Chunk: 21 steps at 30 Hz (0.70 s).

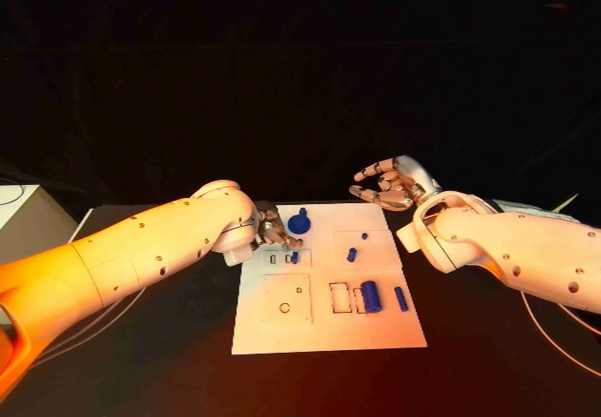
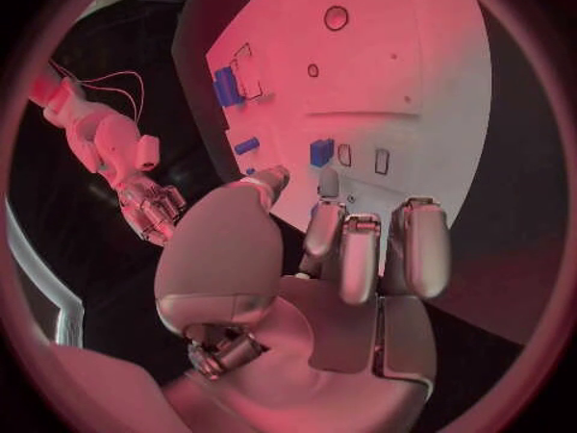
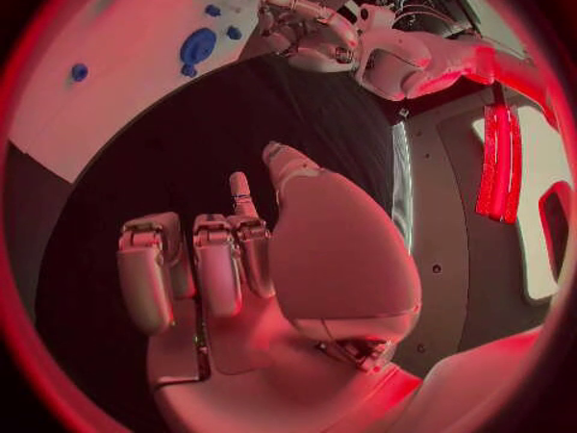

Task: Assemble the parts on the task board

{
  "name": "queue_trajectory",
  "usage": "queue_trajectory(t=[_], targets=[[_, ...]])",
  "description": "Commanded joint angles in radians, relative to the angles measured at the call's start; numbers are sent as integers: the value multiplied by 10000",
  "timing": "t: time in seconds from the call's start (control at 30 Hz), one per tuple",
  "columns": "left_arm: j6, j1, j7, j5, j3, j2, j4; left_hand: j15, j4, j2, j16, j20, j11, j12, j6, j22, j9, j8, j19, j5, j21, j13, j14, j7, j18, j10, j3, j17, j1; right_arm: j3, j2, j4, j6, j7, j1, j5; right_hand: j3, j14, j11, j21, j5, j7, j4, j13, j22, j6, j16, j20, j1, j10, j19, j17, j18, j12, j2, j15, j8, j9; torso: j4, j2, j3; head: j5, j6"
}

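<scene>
A: Where are the parts found at this moment?

B: On the task board (image 1: 328, 334). A round blue part with a stem (image 1: 300, 222) is seen near the far edge, a small blue peg (image 1: 352, 254) in the middle, and a blue cylinder (image 1: 371, 292) beside a thin blue bar (image 1: 401, 299) toward the near right.

A: And the hands?

B: The left hand (image 1: 269, 230) is placed at the board's left edge, close to a small blue piece (image 1: 293, 257). Whether something is pinched cannot be told; in the left wrist view the fingers (image 2: 361, 250) are held side by side, nothing between them. The right hand (image 1: 391, 184) is raised beyond the far right corner, its fingers curled in on nothing.

A: How should the step be done well?

B: Probably the small piece should be approached slowly, gripped at its sides and kept upright, so that the board is not pushed.
</scene>
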<state>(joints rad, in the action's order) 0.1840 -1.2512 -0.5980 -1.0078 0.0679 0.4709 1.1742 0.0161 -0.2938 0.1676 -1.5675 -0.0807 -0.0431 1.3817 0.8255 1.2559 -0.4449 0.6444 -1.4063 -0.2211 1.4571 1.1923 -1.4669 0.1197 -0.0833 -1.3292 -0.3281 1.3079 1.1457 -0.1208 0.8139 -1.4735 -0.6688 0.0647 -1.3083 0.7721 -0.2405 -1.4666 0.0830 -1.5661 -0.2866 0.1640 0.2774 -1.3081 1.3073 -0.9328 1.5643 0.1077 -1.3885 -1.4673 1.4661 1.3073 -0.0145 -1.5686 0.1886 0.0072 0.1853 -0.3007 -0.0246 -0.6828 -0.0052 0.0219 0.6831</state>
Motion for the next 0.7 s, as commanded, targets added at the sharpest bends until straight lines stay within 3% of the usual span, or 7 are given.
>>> queue_trajectory(t=[0.03,0.13,0.43,0.57,0.7], targets=[[422,-20,-160,-208,-5,-123,-181,30,-8,-5,-33,-2,11,-69,-40,10,-22,48,-34,-15,64,-29,-1039,-36,191,67,57,2629,-79,5,-33,16,217,-69,-3,146,-48,-1036,-6,15,-58,9,1,-2627,2593,69,54,1,-10,-1035,1019,2608,127,-22,110,-4,7,1,1,-31,-23,-41,43],[584,-19,-126,-174,-11,-276,-401,35,-4,-9,-33,0,21,-107,-30,16,-60,88,-35,-34,66,-98,-1039,-48,192,114,79,2629,-82,5,-56,26,242,-100,-4,171,-46,-1033,-5,16,-63,10,3,-2627,2591,73,51,1,-6,-1035,1019,2599,127,-22,112,-3,5,2,-15,-26,-23,-52,81],[865,-12,-3,-101,-63,-537,-952,53,3,-30,-33,10,44,-133,-18,17,-158,185,-30,-72,67,-135,-1039,-77,191,143,96,2629,-38,5,-93,16,284,-170,-4,241,-46,-1033,-5,16,-63,10,3,-2627,2591,73,51,1,-6,-1035,1019,2599,127,-22,112,-3,5,2,14,-28,-36,-66,191],[898,-9,93,-38,-91,-588,-1058,63,4,-48,-33,18,57,-157,-26,9,-221,240,-22,-97,64,-174,-1039,-91,189,172,93,2629,2,5,-107,18,290,-201,-3,272,-45,-1033,-2,26,-79,13,10,-2627,2585,85,51,2,7,-1035,1014,2598,124,-22,112,-1,2,4,0,-40,-14,-77,181],[892,-6,177,6,-113,-651,-1124,72,2,-82,-33,25,68,-178,-48,2,-271,277,-15,-122,61,-205,-1039,-101,187,195,66,2629,47,5,-146,34,293,-219,-3,285,-45,-1033,-2,26,-79,13,10,-2627,2585,85,51,2,7,-1035,1014,2598,124,-22,112,-1,2,4,31,-39,6,-86,197]])
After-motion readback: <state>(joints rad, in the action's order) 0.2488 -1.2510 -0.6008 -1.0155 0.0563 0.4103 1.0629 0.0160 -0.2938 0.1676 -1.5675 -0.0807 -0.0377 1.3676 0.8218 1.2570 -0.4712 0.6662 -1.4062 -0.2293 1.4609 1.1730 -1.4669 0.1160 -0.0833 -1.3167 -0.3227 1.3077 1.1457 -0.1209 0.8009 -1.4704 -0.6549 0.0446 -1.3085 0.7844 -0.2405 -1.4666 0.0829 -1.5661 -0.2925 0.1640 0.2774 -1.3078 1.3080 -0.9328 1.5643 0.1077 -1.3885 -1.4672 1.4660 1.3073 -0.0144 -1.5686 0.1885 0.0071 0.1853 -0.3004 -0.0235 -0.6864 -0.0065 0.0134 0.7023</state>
